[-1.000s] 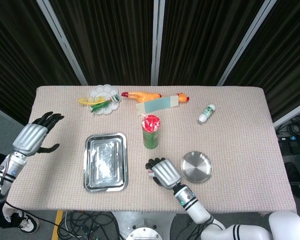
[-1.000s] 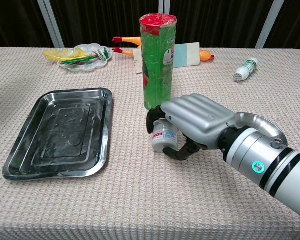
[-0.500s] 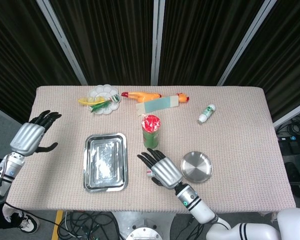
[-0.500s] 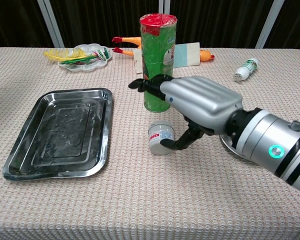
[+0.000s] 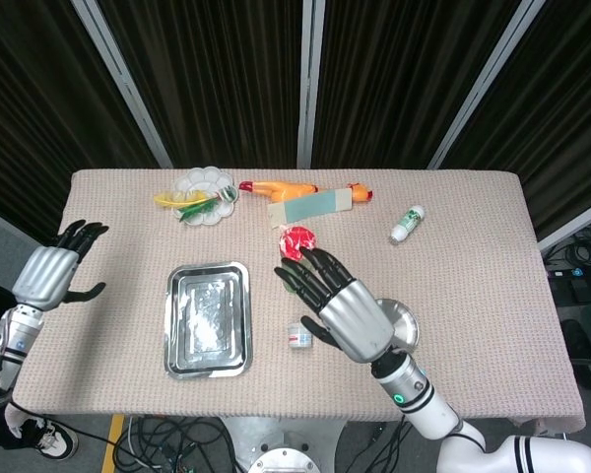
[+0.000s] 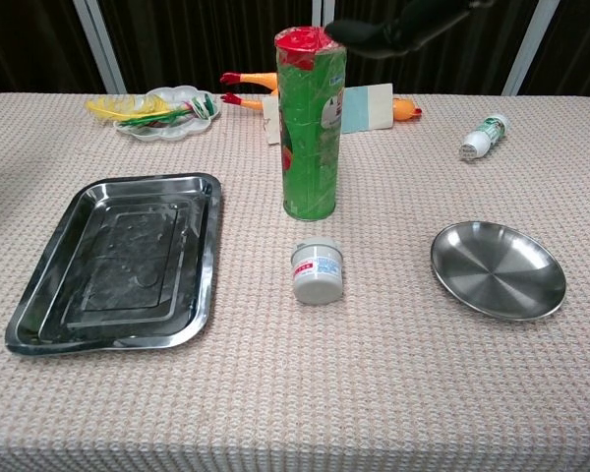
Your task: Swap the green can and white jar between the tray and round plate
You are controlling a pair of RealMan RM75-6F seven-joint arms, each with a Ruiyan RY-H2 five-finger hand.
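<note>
Green can (image 6: 312, 123) stands upright beside the upright white jar (image 6: 317, 272); both hands (image 5: 343, 305) empty, fingers spread.

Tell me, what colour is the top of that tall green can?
Red. The can has a red lid, clearest in the chest view.

In the head view the right hand (image 5: 345, 305) covers most of the green can (image 5: 295, 241) and part of the round plate (image 5: 410, 330). The chest view's top edge cuts that hand down to dark fingertips (image 6: 374, 37). The label on the white jar (image 6: 317, 272) is too small to read.
</note>
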